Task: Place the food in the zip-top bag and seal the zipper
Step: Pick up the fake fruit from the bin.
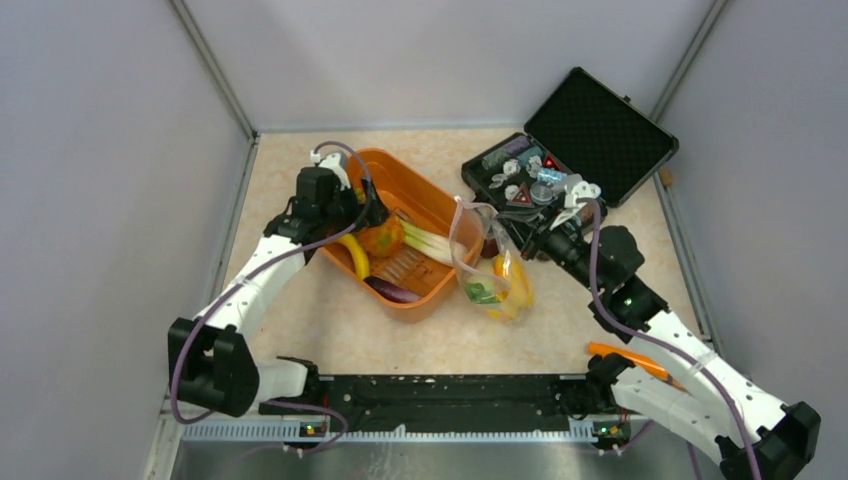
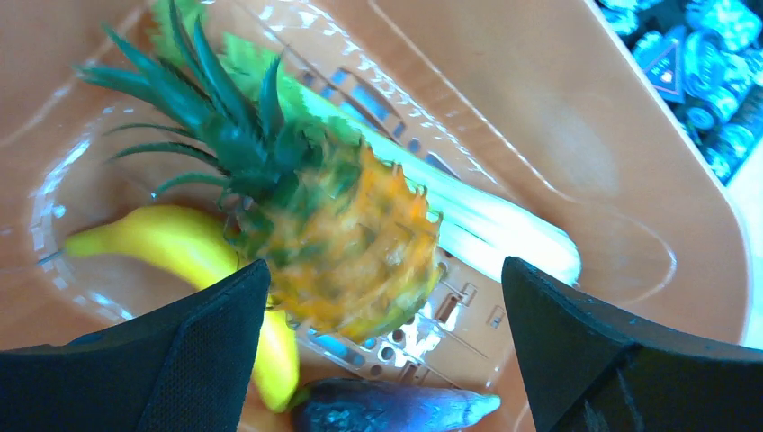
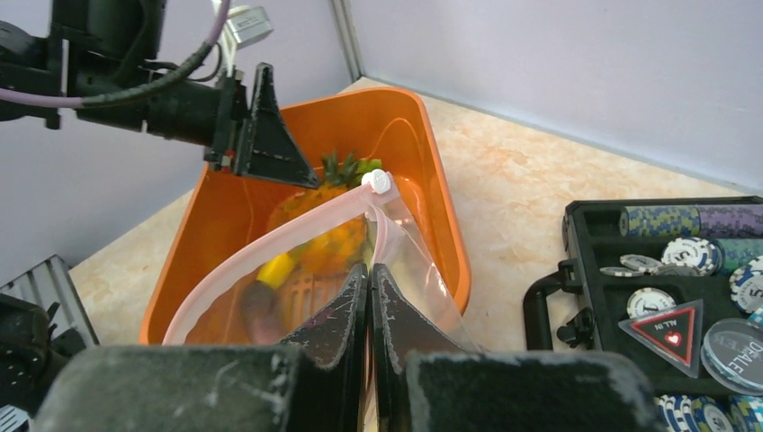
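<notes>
Left hand (image 2: 382,270) spread wide, right hand (image 3: 370,270) pinched tight.

White-and-black arms (image 1: 255,282), purple cables (image 1: 340,147)

The orange tub (image 2: 576,126) is smooth, glossy plastic, the zip-top bag (image 1: 478,250) clear crinkly film, the right gripper (image 3: 370,270) has matt, gritty black pads (image 3: 337,315), and the table (image 1: 320,330) is dull, speckled beige.

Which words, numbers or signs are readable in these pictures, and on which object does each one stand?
"ALL IN", with a heart sign below: on the red triangle in the black case.
"DEALE", cut off by the picture edge: on the round disc.
Marks on the chips: too small to read.
</notes>
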Available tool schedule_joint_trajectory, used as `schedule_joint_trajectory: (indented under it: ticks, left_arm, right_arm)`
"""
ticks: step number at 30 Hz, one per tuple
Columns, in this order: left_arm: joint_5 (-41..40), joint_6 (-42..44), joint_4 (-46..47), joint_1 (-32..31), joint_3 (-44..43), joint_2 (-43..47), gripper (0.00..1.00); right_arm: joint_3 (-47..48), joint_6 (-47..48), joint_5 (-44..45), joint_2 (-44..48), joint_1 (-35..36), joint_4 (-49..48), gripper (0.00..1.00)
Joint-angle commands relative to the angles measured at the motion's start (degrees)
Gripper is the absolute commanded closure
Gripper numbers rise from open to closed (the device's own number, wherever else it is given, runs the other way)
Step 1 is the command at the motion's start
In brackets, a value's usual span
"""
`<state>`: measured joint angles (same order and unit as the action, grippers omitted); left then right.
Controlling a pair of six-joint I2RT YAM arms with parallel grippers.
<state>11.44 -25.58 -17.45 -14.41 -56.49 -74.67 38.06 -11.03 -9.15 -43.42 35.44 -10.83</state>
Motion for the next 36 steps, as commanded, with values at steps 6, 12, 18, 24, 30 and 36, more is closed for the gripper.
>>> schedule_joint_trajectory:
  ticks: [6,12,18,24,30,36]
  left_arm:
    - [-14.8,1.8,-7.1,0.0,-3.8,2.4,0.13]
    - [-20.3,2.2,-14.2,0.0,-6.8,1.7,0.26]
    - [-21.9,3.4,-21.6,0.0,-14.6,-3.4,0.34]
    - [-22.9,5.8,-32.8,0.0,-22.2,-13.8,0.39]
    - [-19.8,13.5,-34.8,-0.3,-23.8,-15.9,0.21]
    - [-14.2,27.2,-35.6,-0.4,-23.1,-19.1,0.18]
  right_arm:
    - [1.1,4.4,-2.5,-1.1,-0.3,-3.4,1.00]
    - [-2.8,2.8,-4.4,1.3,-0.3,-8.0,1.00]
    - [2.9,5.1,-6.7,0.6,-0.3,-0.9,1.00]
    - [3.8,5.9,-6.0,2.1,-0.3,2.8,1.00]
    - [1.0,8.1,-6.2,5.5,-0.3,1.2,1.00]
    - [0.3,12.7,-5.3,5.1,-0.3,0.6,1.00]
